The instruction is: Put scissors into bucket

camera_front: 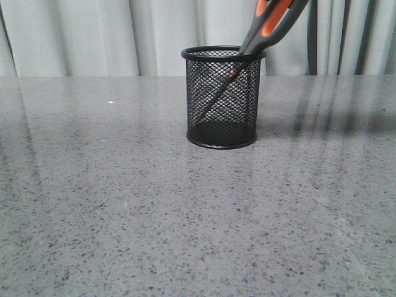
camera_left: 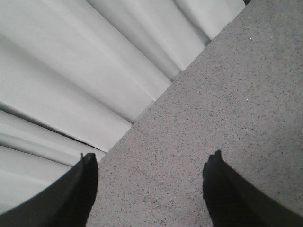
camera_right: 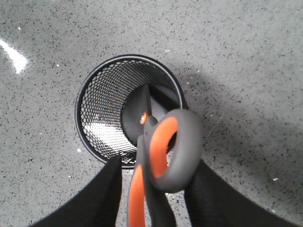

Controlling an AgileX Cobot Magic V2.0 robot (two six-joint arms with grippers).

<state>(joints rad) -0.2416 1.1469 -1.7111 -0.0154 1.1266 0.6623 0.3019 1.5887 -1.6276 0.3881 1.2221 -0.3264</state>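
Scissors point(camera_front: 260, 37): tilted, blades down inside my bucket point(camera_front: 221, 99), tip near the base, handles leaning over the rim.
Bucket: upright on the grey speckled table point(camera_front: 124, 210), curtain point(camera_front: 93, 37) behind.
My right gripper point(camera_right: 151, 189): fingers on either side of the scissor handles; firm grip or not, I cannot tell.
My left gripper point(camera_left: 149, 189): partly open, nothing between the fingers, above bare table near the curtain.

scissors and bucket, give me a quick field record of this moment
scissors: blades inside the bucket, tilted, handles above the rim
bucket: upright on the table
right gripper: fingers either side of the scissor handles, contact unclear
left gripper: open, empty, over bare table beside the curtain
task state: scissors in bucket, release not confirmed
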